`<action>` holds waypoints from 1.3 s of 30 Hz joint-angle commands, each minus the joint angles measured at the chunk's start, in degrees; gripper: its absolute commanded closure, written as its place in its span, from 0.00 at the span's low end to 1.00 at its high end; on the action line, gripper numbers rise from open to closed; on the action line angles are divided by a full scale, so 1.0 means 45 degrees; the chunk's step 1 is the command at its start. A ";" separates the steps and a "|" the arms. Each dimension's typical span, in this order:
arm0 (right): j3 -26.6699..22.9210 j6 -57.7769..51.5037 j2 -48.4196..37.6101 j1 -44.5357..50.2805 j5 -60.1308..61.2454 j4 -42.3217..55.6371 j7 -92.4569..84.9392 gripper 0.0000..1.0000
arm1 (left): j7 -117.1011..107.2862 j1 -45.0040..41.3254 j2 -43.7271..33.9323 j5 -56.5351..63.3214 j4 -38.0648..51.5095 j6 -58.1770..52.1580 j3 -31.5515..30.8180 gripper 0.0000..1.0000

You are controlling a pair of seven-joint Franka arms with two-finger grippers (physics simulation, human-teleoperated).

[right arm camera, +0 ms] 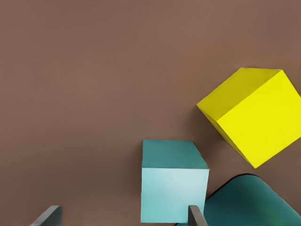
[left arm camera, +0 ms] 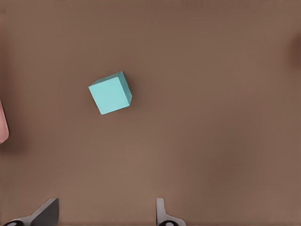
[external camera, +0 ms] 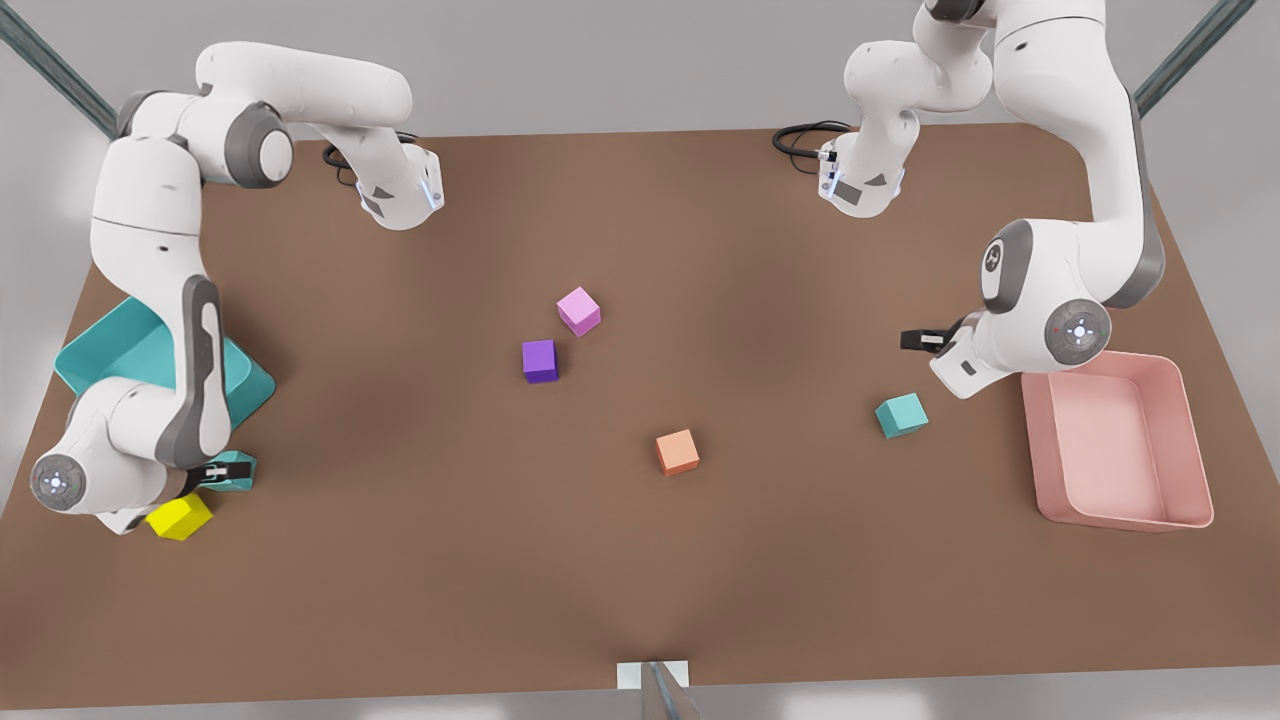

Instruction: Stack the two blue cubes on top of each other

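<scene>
- right gripper (external camera: pixel 212 472) sits at the front view's left, low over a blue cube (external camera: pixel 236 470); fingers spread, nothing held. In the right wrist view that cube (right arm camera: pixel 174 188) lies off-centre between the fingertips, close to 1 finger (right arm camera: pixel 196 215).
- yellow cube (external camera: pixel 180 516) is just beside it, teal tray (external camera: pixel 100 350) just behind. Risk: descending off-centre, a finger lands on the cube or shoves it into the yellow cube or the tray wall.
- pink cube (external camera: pixel 579 310), purple cube (external camera: pixel 540 360) and orange cube (external camera: pixel 678 452) lie mid-table; a low carry across could clip them.
- second blue cube (external camera: pixel 902 414) rests alone at the right, near the pink tray (external camera: pixel 1190 440).
- left gripper (external camera: pixel 925 340) hovers just beyond it, released and empty; the cube (left arm camera: pixel 111 93) sits rotated against the finger line, well ahead of the fingers (left arm camera: pixel 47 213). Risk: closing on corners twists it out.
- both arms moving to 1 stack spot may collide.
</scene>
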 commanded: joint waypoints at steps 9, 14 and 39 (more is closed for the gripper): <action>0.0005 0.0109 0.0789 -0.0355 0.0050 0.0632 -0.0718 0.00 | 0.0088 0.0020 -0.0007 0.0008 0.0002 0.0050 0.0002 0.00; -0.0014 0.0109 0.0887 -0.0434 0.0031 0.0671 -0.0718 0.00 | 0.0088 0.0098 -0.0007 0.0008 0.0002 0.0030 0.0002 0.00; -0.0034 0.0090 0.1532 -0.0590 0.0031 0.0827 -0.0484 0.00 | 0.0088 0.0098 0.0130 0.0008 0.0002 -0.0009 -0.0017 0.00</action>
